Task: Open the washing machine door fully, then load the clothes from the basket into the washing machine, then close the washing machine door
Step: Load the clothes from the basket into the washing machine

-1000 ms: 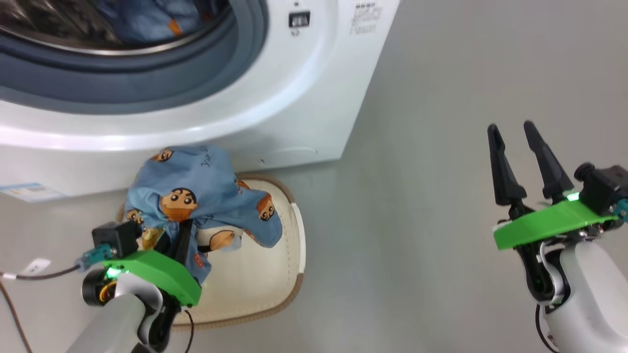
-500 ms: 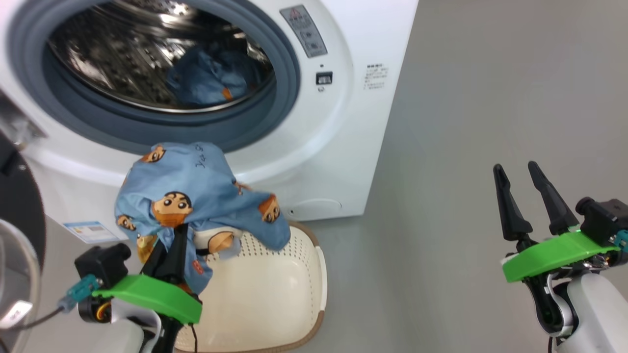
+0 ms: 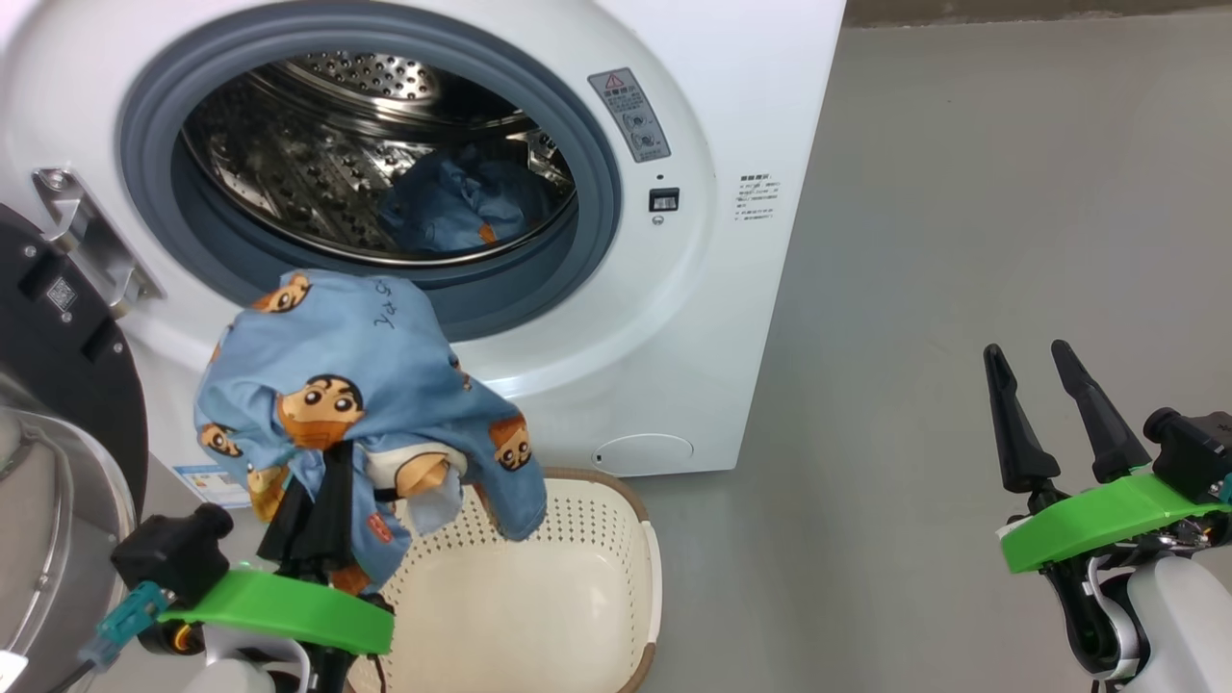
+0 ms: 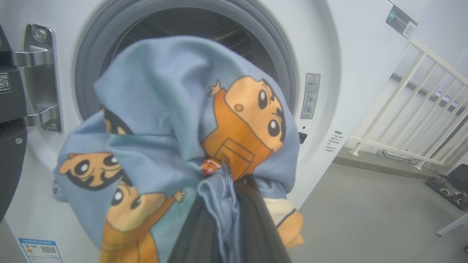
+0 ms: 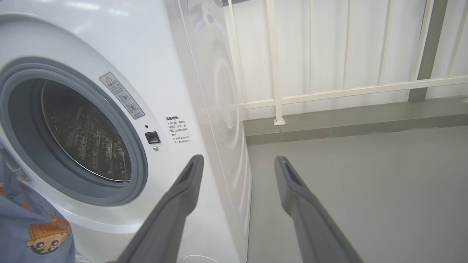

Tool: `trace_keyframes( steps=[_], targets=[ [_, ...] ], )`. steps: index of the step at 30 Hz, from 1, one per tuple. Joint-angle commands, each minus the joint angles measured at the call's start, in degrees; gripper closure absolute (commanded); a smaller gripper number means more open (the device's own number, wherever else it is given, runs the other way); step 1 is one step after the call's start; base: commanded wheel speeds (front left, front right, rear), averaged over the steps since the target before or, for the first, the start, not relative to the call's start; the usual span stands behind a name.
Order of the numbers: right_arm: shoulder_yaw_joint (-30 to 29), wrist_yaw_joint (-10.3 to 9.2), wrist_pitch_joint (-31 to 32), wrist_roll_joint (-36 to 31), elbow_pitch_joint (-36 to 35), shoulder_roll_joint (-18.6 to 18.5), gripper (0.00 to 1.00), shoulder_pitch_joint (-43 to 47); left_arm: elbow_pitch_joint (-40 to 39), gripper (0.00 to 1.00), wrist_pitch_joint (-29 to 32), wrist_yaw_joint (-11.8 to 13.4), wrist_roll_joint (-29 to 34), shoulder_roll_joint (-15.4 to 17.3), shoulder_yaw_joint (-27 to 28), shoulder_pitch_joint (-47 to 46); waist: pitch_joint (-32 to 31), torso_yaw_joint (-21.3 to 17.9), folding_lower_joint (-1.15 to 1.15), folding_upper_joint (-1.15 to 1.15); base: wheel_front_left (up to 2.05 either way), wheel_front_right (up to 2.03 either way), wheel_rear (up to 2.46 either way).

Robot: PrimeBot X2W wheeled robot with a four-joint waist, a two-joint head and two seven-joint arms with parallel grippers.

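Light-blue cartoon-print garment (image 3: 375,356) hangs clamped in the left end effector (image 3: 332,472), held above the cream basket (image 3: 626,539) and just in front of the washing machine (image 3: 741,318) opening. Another blue piece (image 3: 452,207) lies inside the steel drum (image 3: 289,164). The washing machine door (image 3: 67,385) stands swung open at left (hinge bracket visible). Right end effector (image 3: 1025,351) is spread wide, holding nothing, over the grey floor (image 3: 914,289), well apart from the machine.

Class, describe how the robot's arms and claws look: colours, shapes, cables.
The left claw and right claw share long, tapering black fingers, a bright green plate, a black camera block with a teal connector, and pale rounded forearms.
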Motion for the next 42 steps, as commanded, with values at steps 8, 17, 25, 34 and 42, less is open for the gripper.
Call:
trace_keyframes(
  steps=[8,17,25,34,42],
  targets=[
    [0.94,0.31,-0.47,0.70,-1.45,-0.49,0.00,0.71,-4.53,1.00,0.41,1.51,-0.02,2.19,2.72,-0.32,-0.35,-0.44,0.00,0.00,0.00,0.00,0.00],
    [1.38,0.31,-0.47,0.98,-1.35,-0.65,0.00,-0.01,-5.81,1.00,1.34,2.44,0.37,2.55,2.78,-2.95,0.97,-0.91,0.00,0.00,0.00,0.00,0.00],
    [2.13,0.31,-0.47,0.72,-2.02,-0.72,0.00,-2.14,1.14,1.00,2.91,0.26,0.97,2.68,2.44,-14.20,6.52,-2.38,0.00,0.00,0.00,0.00,0.00],
    [2.20,0.31,-0.47,-0.13,-3.43,-0.33,0.00,-5.11,18.98,1.00,2.42,-4.22,0.90,1.88,2.93,-31.29,15.77,-4.78,0.00,0.00,0.00,0.00,0.00],
    [2.38,0.31,-0.47,-1.03,-5.34,0.40,0.00,-8.04,33.18,1.00,1.38,-6.51,2.01,2.75,2.80,-46.81,24.56,-8.06,0.00,0.00,0.00,0.00,0.00]
  ],
)
